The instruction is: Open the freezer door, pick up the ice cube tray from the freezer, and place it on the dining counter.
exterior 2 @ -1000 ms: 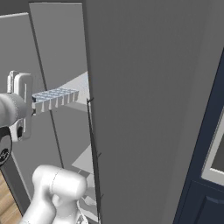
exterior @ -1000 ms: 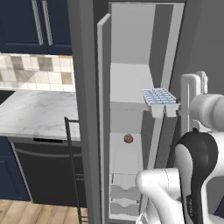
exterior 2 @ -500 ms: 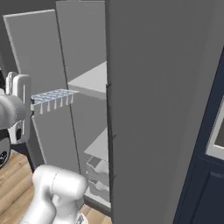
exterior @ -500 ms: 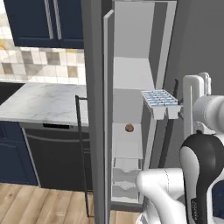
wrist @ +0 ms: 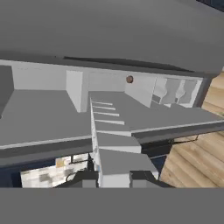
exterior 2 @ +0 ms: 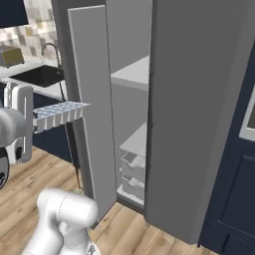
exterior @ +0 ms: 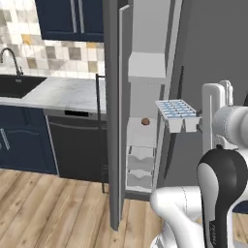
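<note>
White tray: the tray [exterior: 177, 110] is out of the freezer [exterior: 145, 97], up in the air in front of it.
Hand: my gripper [exterior: 199, 127] is clamped on one short end of the tray.
Done: the door [exterior: 117, 111] is open and the tray is picked up.
Left: I must carry it to the dining counter and set it down.
Pointing: it lies flat, cubes up, its long side running away from my hand toward the freezer.

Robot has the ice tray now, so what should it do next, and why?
Probably keep backing away and turn toward the dining counter: the jaws are shut on the ice cube tray, held level and already outside the freezer, whose freezer door stands open.
</note>
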